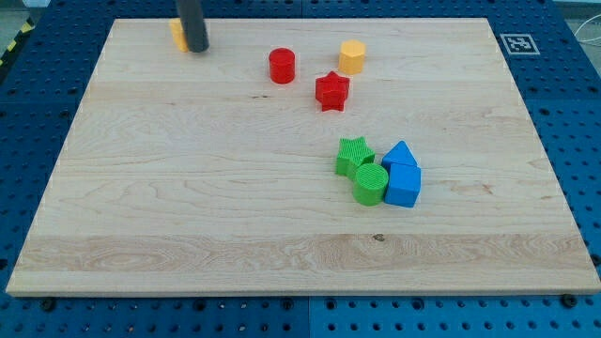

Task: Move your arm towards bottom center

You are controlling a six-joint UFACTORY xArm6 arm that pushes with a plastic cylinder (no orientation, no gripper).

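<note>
My tip [195,48] rests on the wooden board [188,188] near the view's top left. It stands right beside an orange block [177,34], which the rod partly hides. A red cylinder [282,66] and a red star [331,91] lie to the right of the tip. An orange hexagonal block [352,56] sits at top centre. A green star [354,155], a green cylinder [370,184] and two blue blocks [398,155] [404,185] are clustered right of centre, far from the tip.
The board lies on a blue perforated table [38,103]. A black-and-white marker tag [517,43] sits beyond the board's top right corner.
</note>
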